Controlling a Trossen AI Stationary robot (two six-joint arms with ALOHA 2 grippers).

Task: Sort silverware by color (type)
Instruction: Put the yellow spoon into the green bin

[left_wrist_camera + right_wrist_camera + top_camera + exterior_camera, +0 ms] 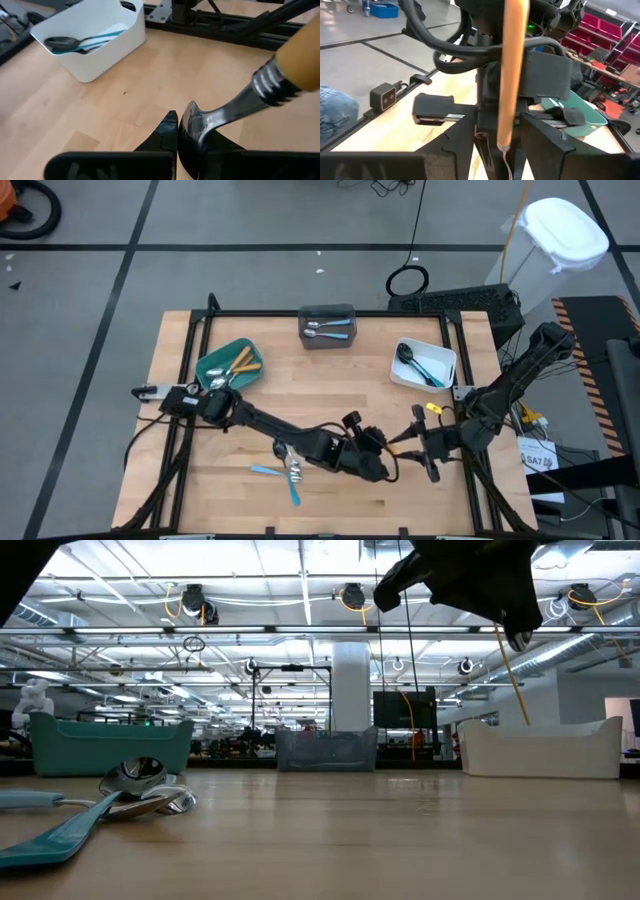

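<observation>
Mid-tabletop handover: left hand (385, 452) pinches the orange-handled utensil (260, 87); right hand (418, 442) spread around its handle. We close right before left lets go.

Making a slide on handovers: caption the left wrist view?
Left gripper shut on orange-handled utensil, white bin of utensils beyond.

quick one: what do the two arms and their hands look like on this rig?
Both arms are black, jointed links with black cables looped alongside. Each ends in a two-finger hand: the left hand has glossy black wedge fingers, the right hand broad matte black ones. A yellow tag sits near the right wrist.
</observation>
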